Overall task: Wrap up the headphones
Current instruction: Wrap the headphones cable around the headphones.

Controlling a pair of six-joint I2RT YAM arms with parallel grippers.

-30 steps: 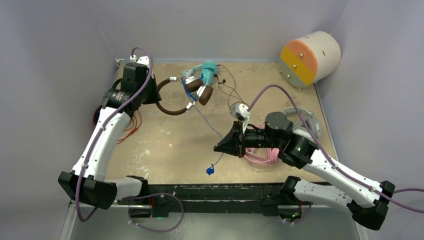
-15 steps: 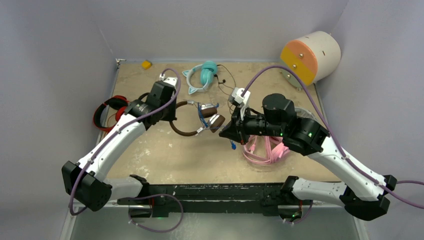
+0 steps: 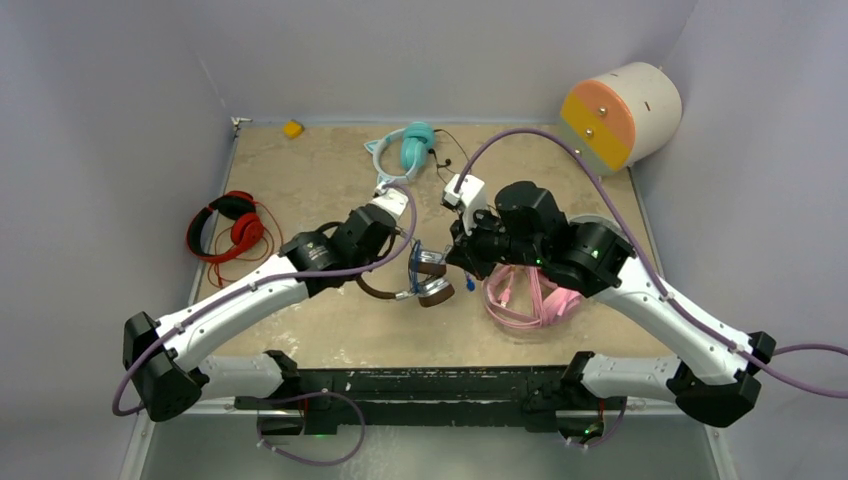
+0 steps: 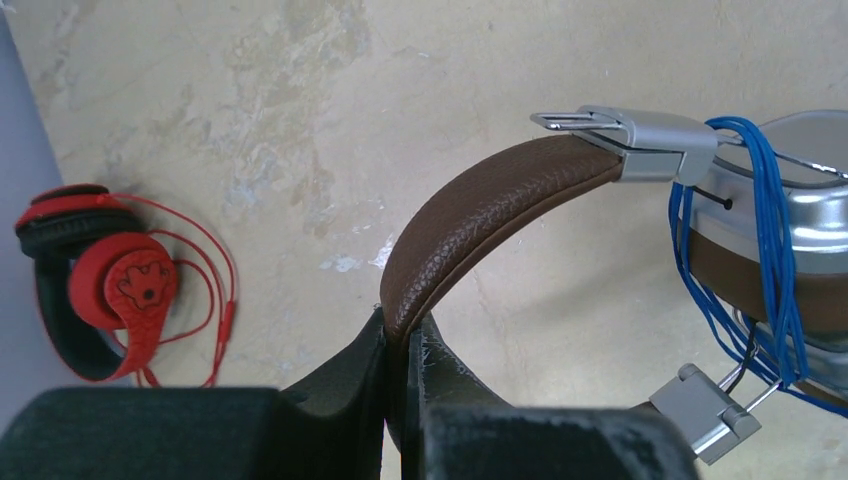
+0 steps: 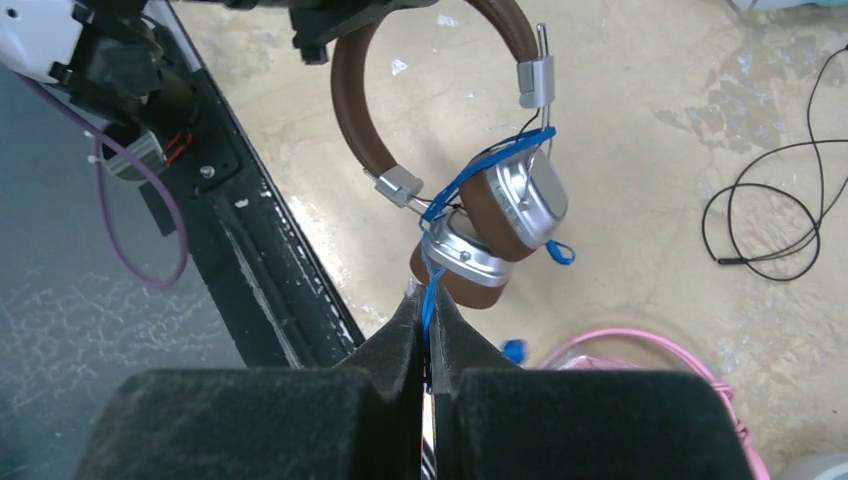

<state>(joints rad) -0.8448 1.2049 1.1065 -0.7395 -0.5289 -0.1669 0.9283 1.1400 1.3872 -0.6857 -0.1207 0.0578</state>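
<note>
1. Top external view: a red pair of headphones (image 3: pixel 228 225) is lying at nine o'clock on the table (image 3: pixel 300 170), its thin cord trailing loose beside it.
2. The left gripper (image 4: pixel 401 340) is reaching in from eight o'clock, fingers pinched tight on the brown headband (image 4: pixel 480 205).
3. The brown headphones (image 3: pixel 432 285) are hanging near the table's centre, slightly toward six o'clock. The blue cord (image 4: pixel 772 240) is looping several times around their silver cups.
4. The right gripper (image 5: pixel 427 310) is coming in from four o'clock, fingers closed on the cord's free end just to the right of the cups.
5. A pink pair (image 3: pixel 525 300) is lying at four o'clock, partly under the right arm; I cannot tell whether it is wrapped.
6. A teal pair (image 3: pixel 412 148) is sitting at twelve o'clock, a black cord sprawling beside it.
7. Wrapping of the brown pair is looking well underway, with only a tail left to wind. The red and teal pairs are apparently waiting.
</note>
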